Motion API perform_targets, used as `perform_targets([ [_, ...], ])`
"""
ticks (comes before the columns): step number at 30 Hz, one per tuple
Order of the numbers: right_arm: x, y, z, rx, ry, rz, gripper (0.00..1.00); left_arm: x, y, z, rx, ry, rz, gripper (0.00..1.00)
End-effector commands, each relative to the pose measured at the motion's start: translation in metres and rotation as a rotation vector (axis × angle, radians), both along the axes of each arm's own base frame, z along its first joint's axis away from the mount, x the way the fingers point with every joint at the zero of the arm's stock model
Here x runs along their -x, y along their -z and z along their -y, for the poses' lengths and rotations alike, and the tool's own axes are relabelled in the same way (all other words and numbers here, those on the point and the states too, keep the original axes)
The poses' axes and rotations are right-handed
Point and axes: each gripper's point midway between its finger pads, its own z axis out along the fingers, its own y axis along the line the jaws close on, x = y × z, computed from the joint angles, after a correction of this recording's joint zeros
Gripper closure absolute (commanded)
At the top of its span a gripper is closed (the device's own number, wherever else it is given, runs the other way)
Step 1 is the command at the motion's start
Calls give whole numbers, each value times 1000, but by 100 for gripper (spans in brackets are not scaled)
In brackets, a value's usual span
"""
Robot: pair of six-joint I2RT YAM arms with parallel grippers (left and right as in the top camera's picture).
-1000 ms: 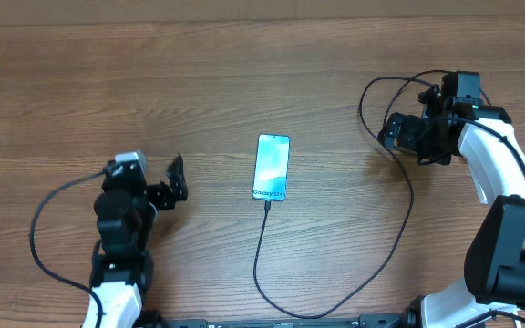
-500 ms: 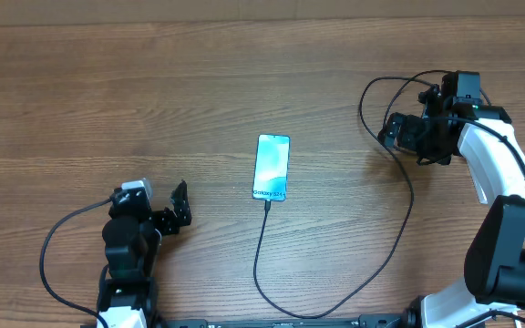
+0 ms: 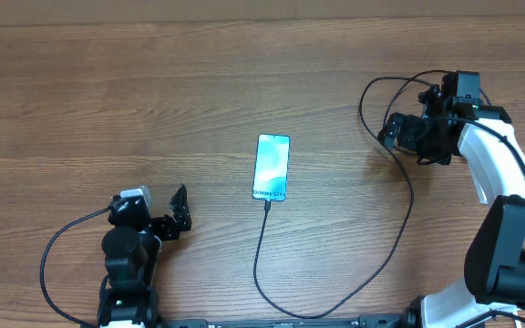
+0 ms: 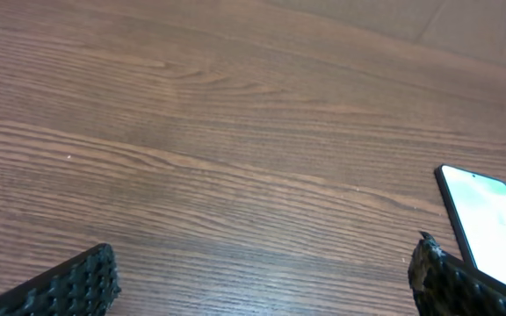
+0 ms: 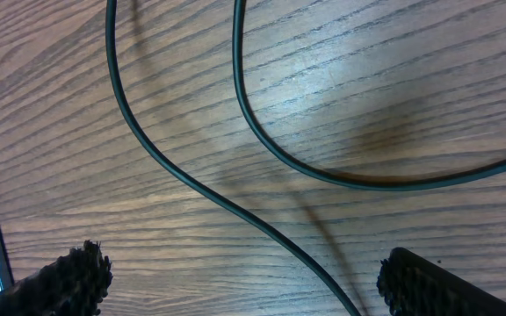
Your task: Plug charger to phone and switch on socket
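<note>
My left end effector [image 4: 266, 285] is released and empty above the tabletop [image 4: 235, 132], near the phone [image 3: 272, 168]. My right end effector [image 5: 244, 285] is released and empty above the charger [image 5: 236, 70] loops.

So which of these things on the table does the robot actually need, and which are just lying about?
For the job:
- phone
- charger cable, one end meeting the phone's lower edge
- the socket is not in view

Just lying about:
- nothing loose that I can see, only the wooden table
</note>
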Motion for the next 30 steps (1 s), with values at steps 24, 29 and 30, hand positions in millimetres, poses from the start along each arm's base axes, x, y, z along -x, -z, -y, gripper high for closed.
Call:
perform_targets([
  [24, 2, -1, -1, -6, 3, 2, 0, 23, -57, -4, -53, -26, 241, 1],
  [29, 2, -1, -1, -6, 3, 2, 0, 26, -72, -5, -81, -25, 306, 1],
  [30, 2, -1, -1, -6, 3, 2, 0, 26, -72, -5, -88, -22, 307, 0],
])
